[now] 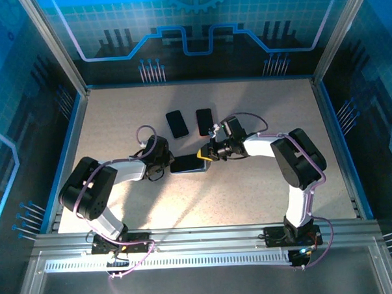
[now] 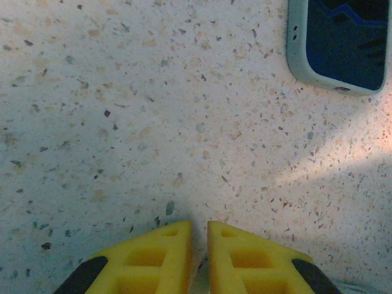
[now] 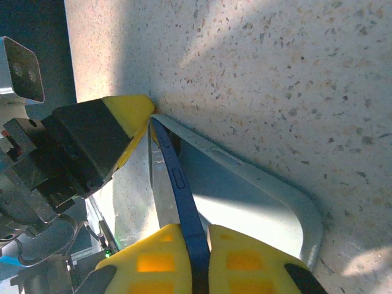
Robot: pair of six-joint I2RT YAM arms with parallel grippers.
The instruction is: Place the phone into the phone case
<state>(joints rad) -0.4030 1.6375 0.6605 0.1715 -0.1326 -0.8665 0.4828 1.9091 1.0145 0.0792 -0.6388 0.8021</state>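
Observation:
My right gripper (image 3: 197, 229) is shut on the edge of a dark blue phone (image 3: 177, 177). The phone is tilted, with its right end raised and its left end down inside a pale grey phone case (image 3: 245, 196) that lies open-side up on the table. In the top view the phone (image 1: 187, 163) lies at the table's middle between both grippers, with the right gripper (image 1: 205, 154) at its right end. My left gripper (image 1: 165, 162) is at its left end. Its yellow fingers (image 3: 131, 113) touch the case's far corner. The left gripper (image 2: 199, 225) is slightly open with nothing between its pads.
Two other dark phones (image 1: 177, 123) (image 1: 204, 121) lie side by side behind the work spot. One phone in a pale case (image 2: 343, 43) shows in the left wrist view's top right corner. Speckled tabletop (image 1: 250, 203) stretches around, with frame walls at its edges.

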